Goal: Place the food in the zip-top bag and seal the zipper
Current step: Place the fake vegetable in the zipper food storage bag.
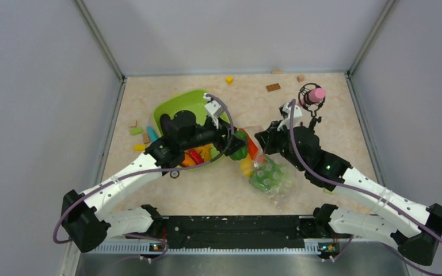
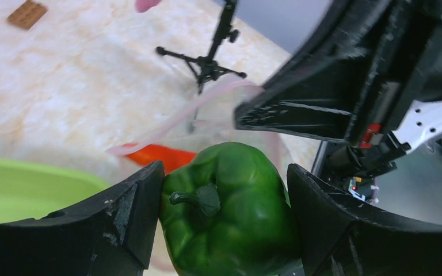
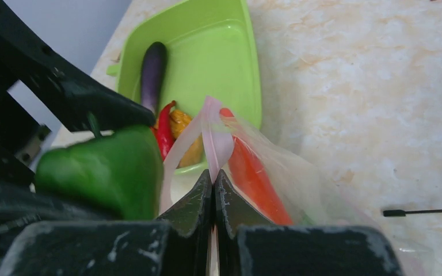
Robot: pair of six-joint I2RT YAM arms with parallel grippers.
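Note:
My left gripper is shut on the green pepper and holds it at the open mouth of the clear zip-top bag; the pepper also shows in the right wrist view. My right gripper is shut on the bag's pinkish zipper strip and holds the mouth up. An orange carrot lies inside the bag, and the pale green cabbage and yellow lemon are in it too. The purple eggplant and red chilli lie in the lime-green tray.
A small black tripod with a pink top stands at the back right. Brown and yellow blocks lie near the back wall. Several coloured blocks lie left of the tray. Grey walls enclose the table.

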